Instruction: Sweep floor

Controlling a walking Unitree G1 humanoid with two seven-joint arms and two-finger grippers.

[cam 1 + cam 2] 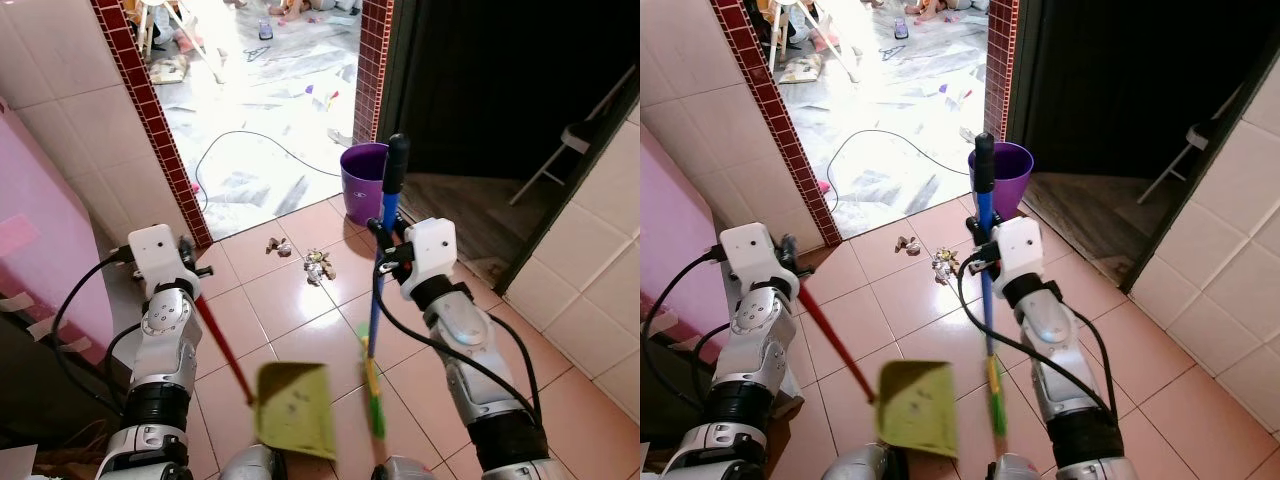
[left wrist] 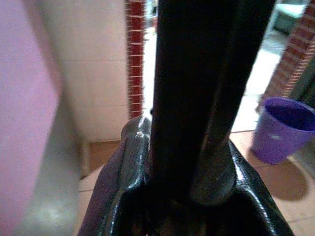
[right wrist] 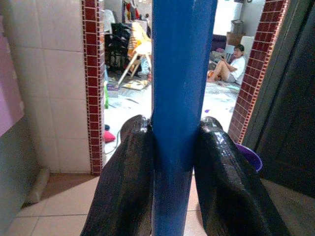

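1. Debris (image 1: 318, 266) = small scraps on the terracotta floor (image 1: 300, 310), near the floor's far edge by the doorway, w/ a second clump (image 1: 277, 245) just to its left. Both lie well ahead of the tools, between the red-brick wall edge (image 1: 150, 110) and the bin (image 1: 362, 182).

2. Left gripper (image 2: 184, 162): fingers (image 2: 123, 167) closed tight round a dark handle, no gap visible. From the head cam that handle is the red stick (image 1: 222, 350) of the dustpan (image 1: 296, 408), which sits low, near the robot's feet.

3. Risk, left side: pan is far from the scraps. If the sweep starts before the pan is set down by them, bits prob. scatter or slide past. Handle runs at a slant, so the pan lip may not sit flat; dirt would slip under.

4. Right gripper (image 3: 174, 162): both fingers (image 3: 125, 182) clamped on the blue broom (image 1: 380, 270), pole upright, touching each pad. Green bristles (image 1: 373, 395) hang low, beside the pan.

5. Risk, right side: bin stands just past the scraps; a long stroke could knock it. Cable (image 1: 250, 140) lies on the bright floor beyond the doorway, could snag bristles if the reach goes too far. Scraps look light, so a hard flick may send them through the doorway.
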